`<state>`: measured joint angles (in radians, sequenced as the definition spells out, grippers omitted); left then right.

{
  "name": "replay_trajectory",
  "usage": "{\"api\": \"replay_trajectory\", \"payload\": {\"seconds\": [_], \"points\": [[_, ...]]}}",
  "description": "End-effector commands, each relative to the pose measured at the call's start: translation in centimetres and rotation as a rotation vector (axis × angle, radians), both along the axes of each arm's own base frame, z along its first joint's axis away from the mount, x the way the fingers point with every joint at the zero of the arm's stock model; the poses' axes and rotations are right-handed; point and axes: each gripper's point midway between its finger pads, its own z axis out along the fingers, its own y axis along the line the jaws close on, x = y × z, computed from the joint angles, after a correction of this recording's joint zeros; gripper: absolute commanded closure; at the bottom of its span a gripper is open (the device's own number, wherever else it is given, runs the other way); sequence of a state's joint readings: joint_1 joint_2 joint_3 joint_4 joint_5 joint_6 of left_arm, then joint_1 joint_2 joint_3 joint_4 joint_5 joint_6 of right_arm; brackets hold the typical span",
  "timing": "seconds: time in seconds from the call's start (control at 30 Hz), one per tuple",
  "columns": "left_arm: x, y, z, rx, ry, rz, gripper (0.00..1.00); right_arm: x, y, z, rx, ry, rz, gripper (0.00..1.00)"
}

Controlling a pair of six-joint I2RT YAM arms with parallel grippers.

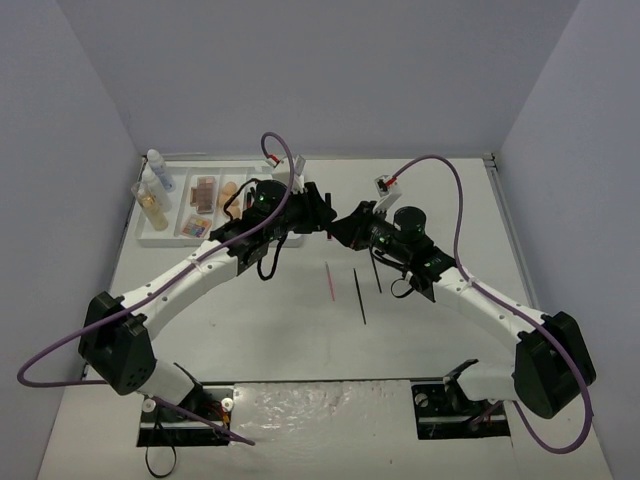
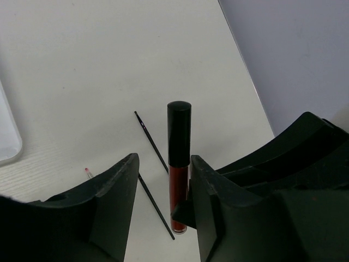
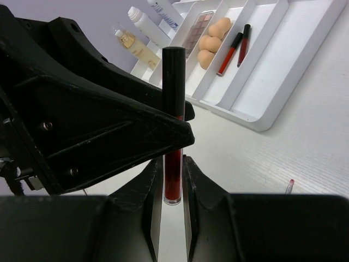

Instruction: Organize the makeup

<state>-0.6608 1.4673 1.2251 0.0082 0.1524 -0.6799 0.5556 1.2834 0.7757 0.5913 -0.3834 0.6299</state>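
While our right gripper (image 3: 172, 183) pinches the base of the upright clear, red-filled gloss tube (image 3: 173, 82) with its black cap, our left gripper (image 2: 163, 162) straddles it with parted jaws above the white table (image 2: 82, 65).

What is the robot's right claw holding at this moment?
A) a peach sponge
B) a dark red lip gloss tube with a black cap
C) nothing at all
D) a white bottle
B: in the right wrist view, the right claw is clamped on both sides of the lower end of the lip gloss tube, which stands upright in it.
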Motion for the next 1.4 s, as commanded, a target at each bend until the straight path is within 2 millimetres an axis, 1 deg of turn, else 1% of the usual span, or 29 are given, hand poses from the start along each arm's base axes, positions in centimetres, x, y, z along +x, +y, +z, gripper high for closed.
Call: {"api": "replay_trajectory", "payload": {"seconds": [0.0,0.07,0.13,0.17,0.2,0.23,0.33,0.37,0.43,0.47,0.5,0.57,0.63,0.73,0.77,0.8,0.87,0.9,0.93,1.0,1.07,1.13,1.2,1.27,1.3,1.37], "points": [[0.8,-1.2,5.7,-0.122,-0.135,-0.009,0.73,-0.1,0.9,3.0,0.075,-0.094,0.034,1.00],[0.7,-1.5,5.6,-0.129,-0.136,-0.021,0.79,-0.1,1.0,2.8,0.073,-0.090,0.036,1.00],[0.8,-1.6,5.5,-0.132,-0.136,-0.024,0.90,0.0,1.0,2.7,0.068,-0.090,0.035,0.99],[0.8,-1.6,5.4,-0.133,-0.136,-0.024,0.95,0.1,1.0,2.6,0.064,-0.089,0.034,0.97],[0.8,-1.6,5.3,-0.130,-0.135,-0.023,0.98,0.2,1.0,2.4,0.058,-0.085,0.030,0.93],[0.9,-1.6,5.2,-0.127,-0.135,-0.024,1.00,0.3,0.9,2.2,0.051,-0.078,0.021,0.91],[1.2,-1.6,4.3,-0.106,-0.129,-0.021,1.00,1.0,0.4,1.5,0.001,-0.075,-0.014,0.67],[1.3,-1.5,4.3,-0.102,-0.127,-0.016,1.00,1.1,0.4,1.3,-0.016,-0.071,-0.014,0.61],[2.2,-0.7,3.5,-0.076,-0.117,0.006,1.00,1.6,-0.3,0.3,-0.074,-0.051,-0.050,0.46],[2.7,-0.2,3.4,-0.068,-0.113,0.018,1.00,1.8,-0.8,-0.2,-0.105,-0.038,-0.072,0.40],[3.6,0.9,2.9,-0.048,-0.102,0.045,1.00,1.8,-1.4,-1.1,-0.158,-0.025,-0.084,0.37],[5.1,2.5,1.8,0.012,-0.087,0.084,1.00,2.0,-2.7,-2.6,-0.246,-0.005,-0.119,0.28],[7.0,5.0,0.5,0.087,-0.057,0.137,1.00,2.2,-4.2,-3.3,-0.312,0.000,-0.170,0.22],[10.0,9.0,-1.4,0.201,-0.007,0.209,1.00,2.1,-6.3,-4.2,-0.397,0.006,-0.230,0.17],[11.4,9.8,-1.8,0.237,-0.005,0.217,1.00,1.8,-6.8,-4.3,-0.423,0.004,-0.237,0.16],[12.4,10.9,-2.4,0.266,0.012,0.235,1.00,1.7,-7.4,-4.5,-0.445,0.006,-0.252,0.14],[14.2,13.4,-4.9,0.326,0.079,0.274,1.00,1.6,-8.6,-5.1,-0.478,0.014,-0.288,0.11],[15.0,14.5,-4.7,0.336,0.086,0.297,1.00,1.4,-9.1,-5.2,-0.492,0.016,-0.299,0.09],[15.7,14.4,-4.8,0.339,0.084,0.297,1.00,1.3,-9.2,-5.3,-0.498,0.022,-0.298,0.08],[17.3,16.3,-6.8,0.379,0.148,0.333,1.00,1.2,-10.3,-5.6,-0.527,0.025,-0.327,0.04],[19.1,17.4,-8.0,0.386,0.175,0.357,0.99,1.0,-10.7,-5.8,-0.537,0.030,-0.335,0.02],[20.3,18.2,-9.7,0.398,0.216,0.374,0.99,1.0,-11.0,-5.8,-0.543,0.035,-0.341,0.01],[21.2,18.5,-11.6,0.413,0.252,0.378,0.96,1.0,-11.3,-5.8,-0.548,0.039,-0.345,0.01],[21.9,18.6,-12.4,0.426,0.268,0.386,0.91,1.0,-11.6,-5.8,-0.552,0.040,-0.352,0.00],[21.8,18.8,-12.8,0.437,0.287,0.392,0.86,1.0,-11.7,-5.7,-0.554,0.038,-0.354,0.00],[22.2,19.3,-13.5,0.454,0.311,0.419,0.83,1.0,-12.0,-5.7,-0.557,0.037,-0.359,0.00]]}}
